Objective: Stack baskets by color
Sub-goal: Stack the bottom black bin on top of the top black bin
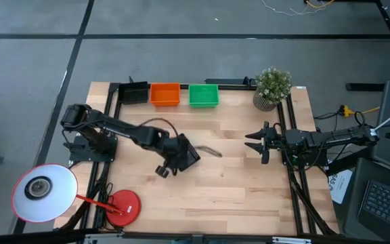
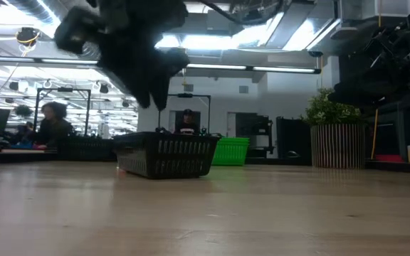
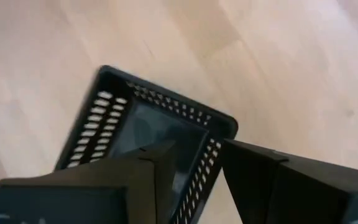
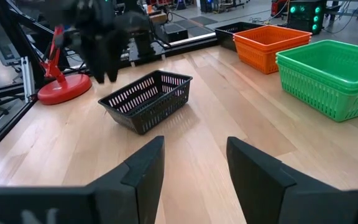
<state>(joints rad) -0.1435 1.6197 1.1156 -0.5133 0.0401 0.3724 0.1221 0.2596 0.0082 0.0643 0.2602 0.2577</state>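
A lone black basket (image 4: 146,99) sits on its bottom in the middle of the table (image 1: 249,196). My left gripper (image 2: 151,96) hangs open above one corner of it and touches nothing. In the left wrist view one finger (image 3: 145,180) stands over the basket's inside and the other (image 3: 278,186) outside its wall (image 3: 201,177). At the far edge a black basket (image 1: 134,93), an orange one (image 1: 165,94) and a green one (image 1: 203,95) stand in a row. My right gripper (image 4: 194,165) waits open at the table's right side.
A potted plant (image 1: 272,88) stands at the far right corner. A lamp with a round red base (image 1: 122,207) and a white head (image 1: 42,193) is at the near left corner. Bare wood lies between the lone basket and the right gripper.
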